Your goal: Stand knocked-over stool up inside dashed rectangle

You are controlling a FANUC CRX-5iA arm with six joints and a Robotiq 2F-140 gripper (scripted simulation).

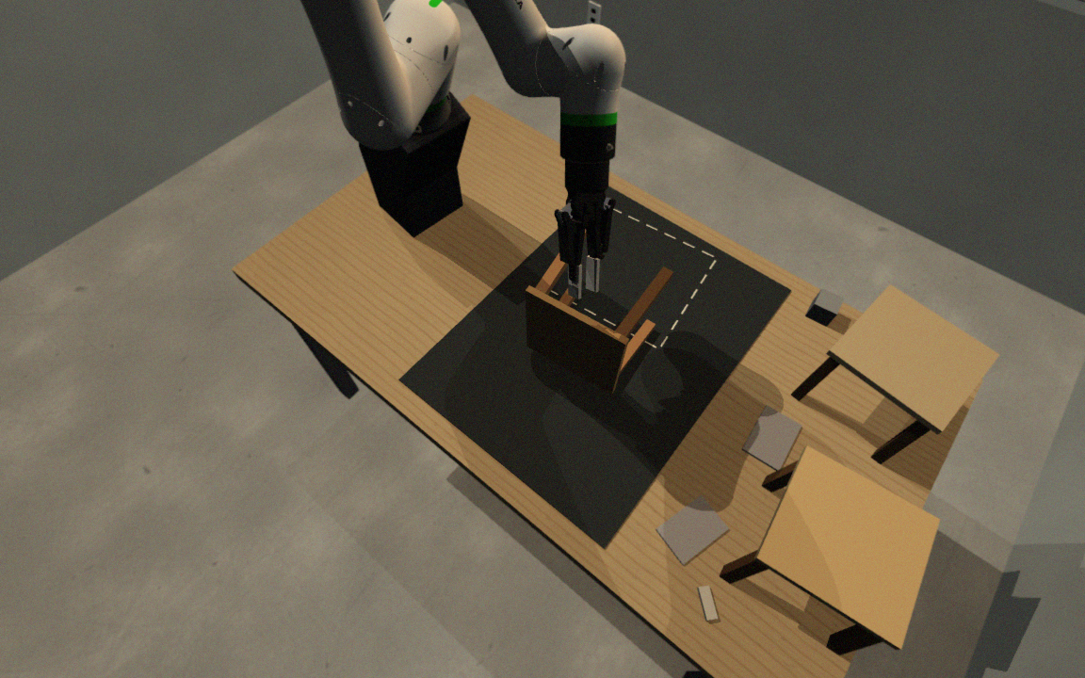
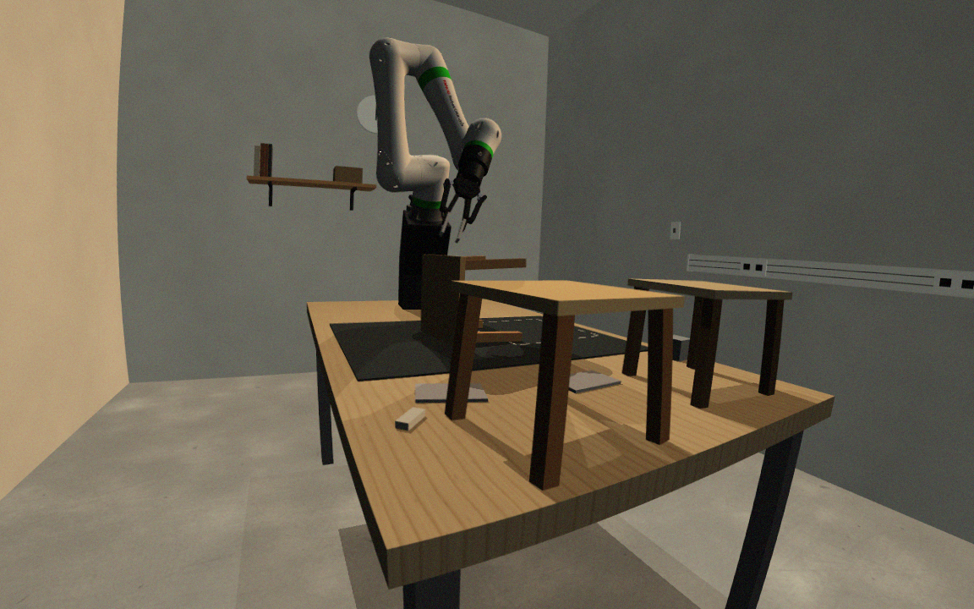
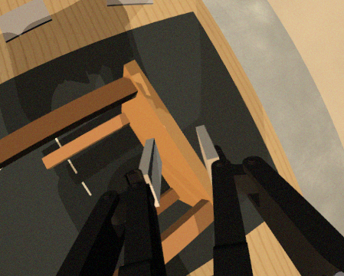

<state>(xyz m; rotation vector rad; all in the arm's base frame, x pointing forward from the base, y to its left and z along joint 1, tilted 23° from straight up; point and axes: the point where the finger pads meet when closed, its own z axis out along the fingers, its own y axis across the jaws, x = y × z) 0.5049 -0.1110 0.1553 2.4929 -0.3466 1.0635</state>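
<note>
The brown wooden stool (image 1: 589, 324) lies on its side on the black mat (image 1: 529, 421). Its seat stands on edge and its legs point into the dashed rectangle (image 1: 655, 269). My gripper (image 1: 584, 286) points down over the seat's upper edge near the back legs. In the side view it (image 2: 461, 229) hangs a little above the stool (image 2: 452, 295), not touching it. In the wrist view the two fingers stand apart, one on each side of the seat edge (image 3: 158, 130), with nothing between them.
Two upright light-topped stools (image 1: 909, 354) (image 1: 850, 540) stand at the table's right end. Two grey tiles (image 1: 772, 438) (image 1: 692, 529), a small pale block (image 1: 707, 603) and a dark cube (image 1: 824, 305) lie near them. The robot base (image 1: 415, 177) stands at the back left.
</note>
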